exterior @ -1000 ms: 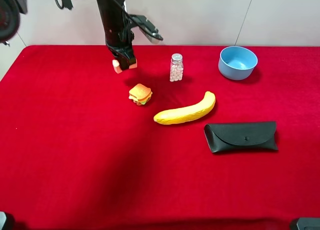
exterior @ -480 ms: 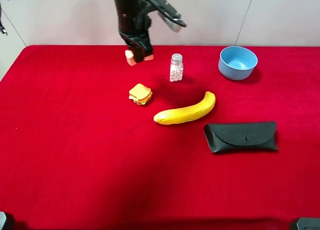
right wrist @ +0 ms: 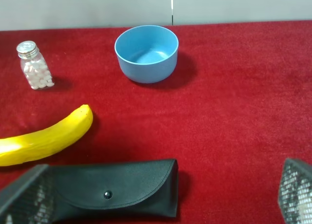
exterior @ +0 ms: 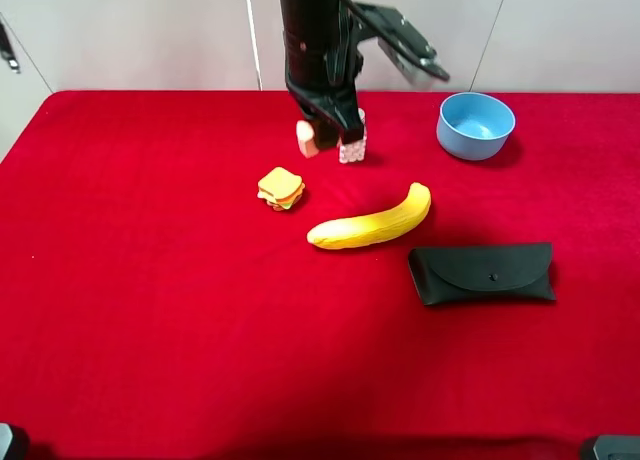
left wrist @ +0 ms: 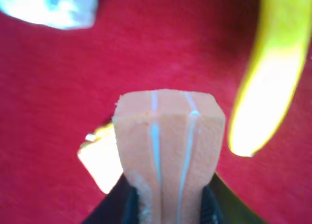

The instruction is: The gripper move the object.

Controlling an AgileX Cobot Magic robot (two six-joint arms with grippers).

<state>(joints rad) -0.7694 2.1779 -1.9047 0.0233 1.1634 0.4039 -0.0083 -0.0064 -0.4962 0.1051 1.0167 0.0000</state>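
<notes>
My left gripper (exterior: 326, 132) hangs from the black arm over the back middle of the red table (exterior: 150, 310), just left of the pill bottle (exterior: 352, 152). It is shut on the object (exterior: 308, 138), a small cream and pinkish-orange block held above the cloth. In the left wrist view the block (left wrist: 168, 141) fills the middle between the two dark jaws. My right gripper (right wrist: 161, 190) is open and empty, its mesh fingers (right wrist: 24, 195) at the view's lower corners, above the glasses case (right wrist: 117, 187).
A toy sandwich (exterior: 281, 188) lies left of a banana (exterior: 370, 223). A black glasses case (exterior: 482, 272) lies at the right. A blue bowl (exterior: 475, 125) stands at the back right. The gripper partly hides the pill bottle.
My left arm has carried the block rightward along the back of the table, from above the sandwich's far left to right beside the pill bottle. Nothing else moved.
</notes>
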